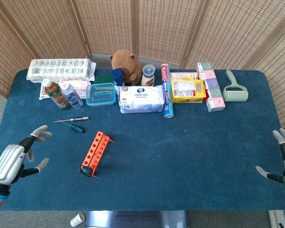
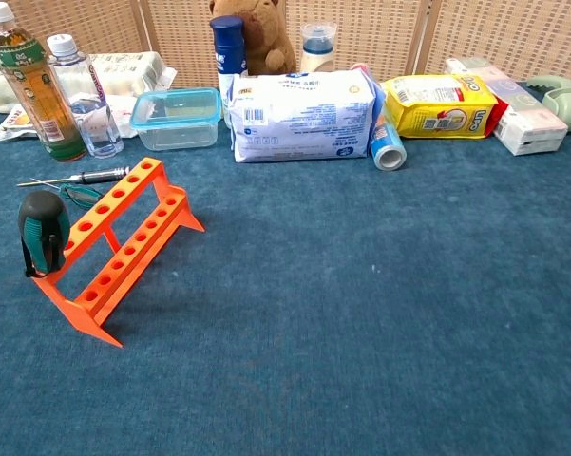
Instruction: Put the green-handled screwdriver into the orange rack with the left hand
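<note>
The orange rack (image 1: 96, 153) (image 2: 114, 247) stands upright on the blue table. The green-handled screwdriver (image 1: 87, 170) (image 2: 44, 234) stands in the rack's near end hole, handle up. My left hand (image 1: 15, 159) is open at the table's near left edge, well left of the rack and apart from it. My right hand (image 1: 284, 159) shows at the far right edge, fingers spread, holding nothing. Neither hand shows in the chest view.
Two small screwdrivers (image 1: 72, 123) (image 2: 81, 178) lie behind the rack. Along the back stand bottles (image 1: 57, 93), a clear lidded box (image 1: 101, 94), a wipes pack (image 1: 142, 99), a plush toy (image 1: 125, 63), a yellow pack (image 1: 188, 90) and a lint roller (image 1: 235, 89).
</note>
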Controlling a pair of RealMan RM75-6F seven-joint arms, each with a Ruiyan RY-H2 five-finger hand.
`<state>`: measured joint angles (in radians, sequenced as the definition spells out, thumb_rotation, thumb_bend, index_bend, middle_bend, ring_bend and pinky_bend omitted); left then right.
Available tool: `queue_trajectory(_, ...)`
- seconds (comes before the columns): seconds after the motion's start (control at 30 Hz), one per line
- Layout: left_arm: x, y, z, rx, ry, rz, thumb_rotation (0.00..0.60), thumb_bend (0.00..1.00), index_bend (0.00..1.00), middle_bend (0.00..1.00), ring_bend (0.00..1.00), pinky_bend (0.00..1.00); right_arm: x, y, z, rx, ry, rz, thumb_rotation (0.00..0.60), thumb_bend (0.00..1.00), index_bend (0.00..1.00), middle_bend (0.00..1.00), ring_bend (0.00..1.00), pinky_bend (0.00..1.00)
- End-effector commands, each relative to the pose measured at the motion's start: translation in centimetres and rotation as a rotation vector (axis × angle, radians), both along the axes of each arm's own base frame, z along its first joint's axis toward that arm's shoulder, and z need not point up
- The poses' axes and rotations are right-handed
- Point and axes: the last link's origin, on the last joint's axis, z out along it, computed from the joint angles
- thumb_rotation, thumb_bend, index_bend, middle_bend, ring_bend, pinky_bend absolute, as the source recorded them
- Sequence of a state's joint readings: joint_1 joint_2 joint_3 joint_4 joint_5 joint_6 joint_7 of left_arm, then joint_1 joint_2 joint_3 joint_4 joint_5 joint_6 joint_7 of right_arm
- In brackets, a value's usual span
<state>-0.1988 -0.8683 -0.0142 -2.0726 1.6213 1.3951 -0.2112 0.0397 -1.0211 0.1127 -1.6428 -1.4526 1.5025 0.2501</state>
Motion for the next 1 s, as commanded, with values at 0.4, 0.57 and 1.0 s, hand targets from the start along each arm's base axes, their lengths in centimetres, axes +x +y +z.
queue_trajectory(0.4, 3.4, -3.1, -4.5, -0.109, 0.123, -0.268, 0.600, 0.27, 0.00, 0.04, 0.07, 0.25, 0.0, 0.1, 0.1, -0.005, -0.003, 0.003, 0.600, 0.09, 0.03, 0.00, 0.00, 0.00)
queue_trajectory(0.57, 4.8, -3.0, -6.5, -0.105, 0.183, -0.296, 0.600, 0.25, 0.00, 0.01, 0.04, 0.16, 0.0, 0.1, 0.2, -0.005, -0.006, 0.004, 0.600, 0.09, 0.03, 0.00, 0.00, 0.00)
queue_trajectory(1.0, 7.8, -1.5, -11.5, -0.084, 0.270, -0.319, 0.600, 0.23, 0.00, 0.00, 0.02, 0.15, 0.0, 0.1, 0.3, -0.005, -0.008, 0.004, 0.600, 0.09, 0.03, 0.00, 0.00, 0.00)
